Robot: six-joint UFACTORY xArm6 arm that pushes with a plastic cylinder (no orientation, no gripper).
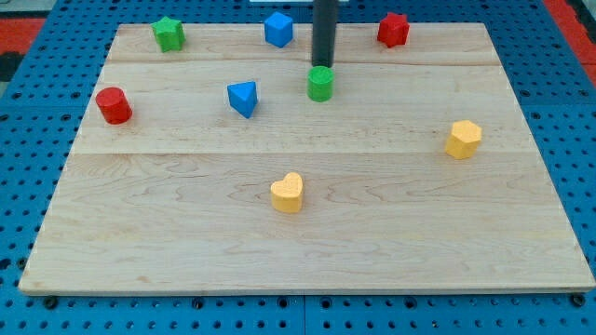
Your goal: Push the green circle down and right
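Yellow heart (288, 193) sits nearest on wooden counter (186, 242); my tip (323, 64) touches green circle (320, 83) from above. No pincer fitted, so its state can't be told.

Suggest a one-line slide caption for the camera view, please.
My tip sits just above the green circle, near the board's top centre.

The dark rod was held upright — dropped in from the view's top, slightly right of centre — and my tip (322, 65) was set low, near the table.
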